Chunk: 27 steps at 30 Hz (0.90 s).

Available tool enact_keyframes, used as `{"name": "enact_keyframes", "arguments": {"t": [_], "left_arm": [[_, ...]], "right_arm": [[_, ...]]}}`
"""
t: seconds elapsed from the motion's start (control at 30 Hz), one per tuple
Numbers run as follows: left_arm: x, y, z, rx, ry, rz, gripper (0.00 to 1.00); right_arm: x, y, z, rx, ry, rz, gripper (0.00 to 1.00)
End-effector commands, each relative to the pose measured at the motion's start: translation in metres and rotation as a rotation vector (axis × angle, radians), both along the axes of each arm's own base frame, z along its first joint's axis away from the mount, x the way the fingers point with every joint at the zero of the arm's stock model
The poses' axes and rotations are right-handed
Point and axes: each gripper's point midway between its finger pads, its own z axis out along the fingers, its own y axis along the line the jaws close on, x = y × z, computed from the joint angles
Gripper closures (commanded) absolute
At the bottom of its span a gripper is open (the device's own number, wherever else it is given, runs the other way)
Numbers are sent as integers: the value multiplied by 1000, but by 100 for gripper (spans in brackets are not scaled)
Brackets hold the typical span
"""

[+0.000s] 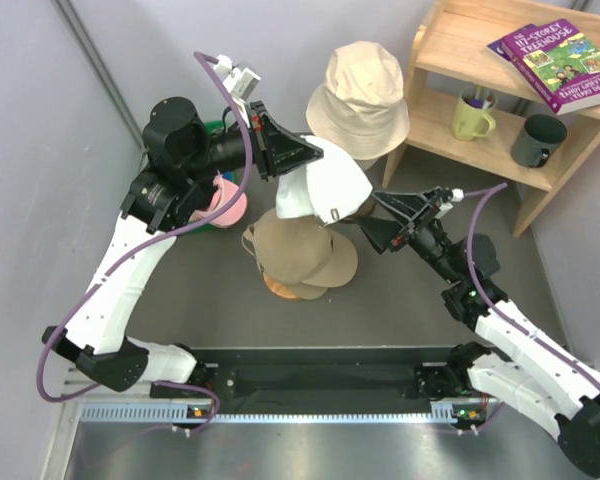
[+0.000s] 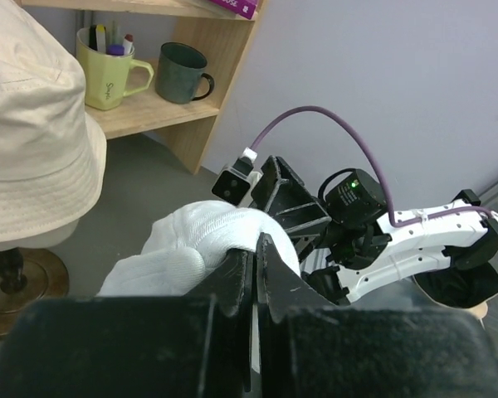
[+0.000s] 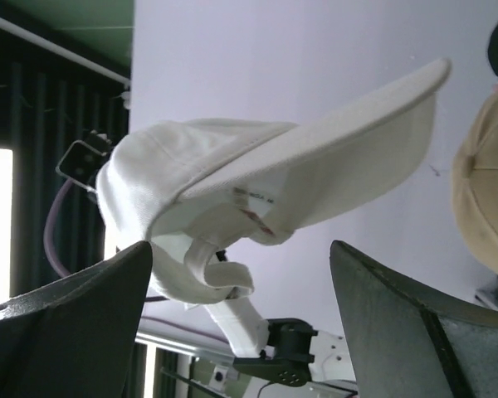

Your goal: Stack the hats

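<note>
Here, your left gripper [image 1: 315, 155] is clamped tight on the white cap [image 1: 328, 188], which hangs just above the tan cap [image 1: 300, 255]. Your right gripper [image 1: 372, 215] stands wide open just beside the white cap, grasping nothing.

White cap [image 1: 325, 190], plain white, brim underside white too. Tan cap [image 1: 300, 255]. Cream bucket hat [image 1: 360, 90]. Pink cap [image 1: 225, 205]. Left gripper [image 1: 315, 155] black, right gripper [image 1: 372, 215] black. Arms [image 1: 130, 260] white with black joints, cables [image 1: 80, 310] purple. Shelf [image 1: 450, 50] pale wood. Book [image 1: 560, 60] purple, green-and-yellow cover art. One mug [image 1: 470, 118] yellow-green, other mug [image 1: 536, 140] dark grey. Table [image 1: 230, 320] grey.
</note>
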Motion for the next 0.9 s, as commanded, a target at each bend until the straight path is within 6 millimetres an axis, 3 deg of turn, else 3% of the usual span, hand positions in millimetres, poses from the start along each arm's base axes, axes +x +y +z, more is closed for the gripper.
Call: {"name": "enact_keyframes", "arguments": {"t": [0.0, 0.4, 0.63, 0.87], "left_arm": [[-8, -2, 17, -23, -73, -19, 100], [-26, -8, 14, -14, -54, -93, 100], [-35, -10, 12, -10, -42, -135, 100], [-47, -11, 16, -15, -32, -198, 100]], "right_arm": [[-2, -12, 11, 138, 7, -21, 12], [7, -19, 9, 283, 43, -13, 12], [11, -12, 15, 296, 38, 13, 12], [20, -5, 2, 317, 74, 39, 17]]}}
